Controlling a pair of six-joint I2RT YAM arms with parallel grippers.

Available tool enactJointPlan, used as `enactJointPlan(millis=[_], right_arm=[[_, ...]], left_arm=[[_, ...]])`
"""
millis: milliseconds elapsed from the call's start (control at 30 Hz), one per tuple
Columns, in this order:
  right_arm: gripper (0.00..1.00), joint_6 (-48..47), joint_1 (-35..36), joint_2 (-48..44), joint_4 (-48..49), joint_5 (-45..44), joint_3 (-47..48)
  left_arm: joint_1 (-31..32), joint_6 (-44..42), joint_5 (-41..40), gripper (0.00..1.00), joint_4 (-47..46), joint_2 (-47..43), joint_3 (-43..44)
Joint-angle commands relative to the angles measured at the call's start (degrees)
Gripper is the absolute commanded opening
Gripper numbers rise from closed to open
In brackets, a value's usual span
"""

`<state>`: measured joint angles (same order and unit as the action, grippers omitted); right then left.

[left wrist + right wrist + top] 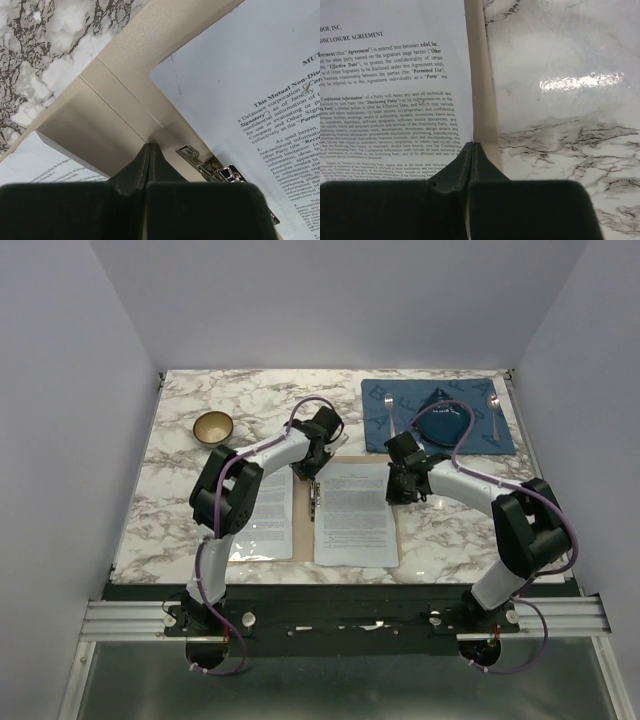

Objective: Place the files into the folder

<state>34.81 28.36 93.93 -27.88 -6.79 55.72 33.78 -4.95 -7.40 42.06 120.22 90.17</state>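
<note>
Lying face up, the files cover both leaves of the open folder, which sits toward the six o'clock edge of the marble table. The left gripper is pinched together at the spine's twelve o'clock end, just beside the metal clip. The right gripper, fingers likewise pressed together, sits at the folder's three o'clock edge, and I cannot tell whether it grips anything.

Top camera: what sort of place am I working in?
Probably a robot test booth, not a real office: plain white walls box in a marble-look table, with a metal rail along its near edge.
</note>
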Motion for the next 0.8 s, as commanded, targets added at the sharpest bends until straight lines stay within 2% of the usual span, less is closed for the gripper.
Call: enactJointPlan(millis=[0, 500, 767], right_arm=[[0.02, -0.97, -0.41, 1.43, 1.33, -0.51, 2.28], [0.0, 3.86, -0.41, -7.97, 3.44, 1.42, -8.08], [0.01, 4.83, -0.32, -12.1, 4.15, 0.28, -12.39]], left_arm=[[0.76, 0.29, 0.89, 0.0, -0.67, 1.24, -3.15], [6.38, -1.2, 4.24, 0.0, -2.86, -1.31, -10.53], [6.91, -2.52, 5.55, 0.0, -2.78, -2.45, -12.12]])
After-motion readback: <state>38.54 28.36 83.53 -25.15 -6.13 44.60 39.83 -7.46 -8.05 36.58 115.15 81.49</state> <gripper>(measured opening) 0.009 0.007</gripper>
